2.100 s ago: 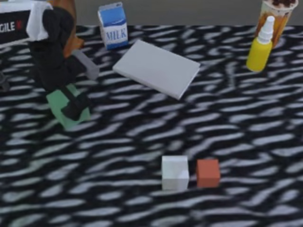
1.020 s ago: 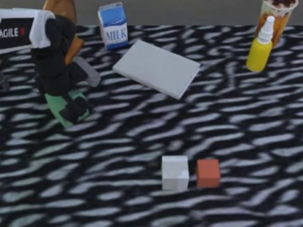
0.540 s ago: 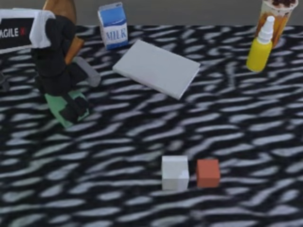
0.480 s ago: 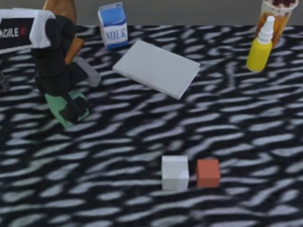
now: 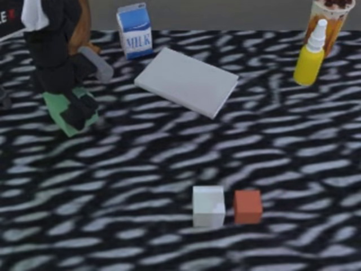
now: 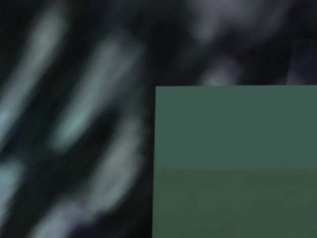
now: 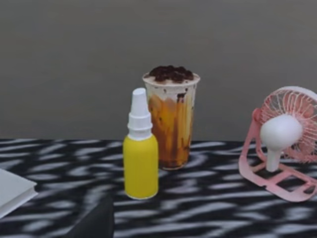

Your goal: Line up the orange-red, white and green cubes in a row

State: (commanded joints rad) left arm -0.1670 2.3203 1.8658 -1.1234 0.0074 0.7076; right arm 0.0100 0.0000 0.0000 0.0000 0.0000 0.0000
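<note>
Progress looks roughly two-thirds done — the white cube (image 5: 208,206) and the orange-red cube (image 5: 247,206) already sit side by side near the front of the table, close together with a narrow gap, their faces about squared to each other. What is left is the green cube (image 5: 68,111), which is far off at the table's left, toward the back.

Our left gripper (image 5: 77,110) is right over that cube, and its dark fingers overlap the top face in the top view. In the left wrist view the green face fills one corner, very close to the lens, with striped cloth beside it. We judge the jaws to be clamped on the cube, though the fingers' contact is not plainly shown. Whether the cube is off the cloth we cannot tell.

Our right arm is parked out of the top view; its wrist camera looks at the yellow bottle (image 7: 140,153), the drink cup (image 7: 171,119) and a pink fan (image 7: 281,143) — we cannot tell how its jaws stand.

Room for the carry seems good: the cloth (image 5: 141,186) between the green cube and the pair is bare. The grey slab (image 5: 186,81) and milk carton (image 5: 134,30) lie farther back, off a direct line. The open spot left of the white cube is well in from the table's front edge.
</note>
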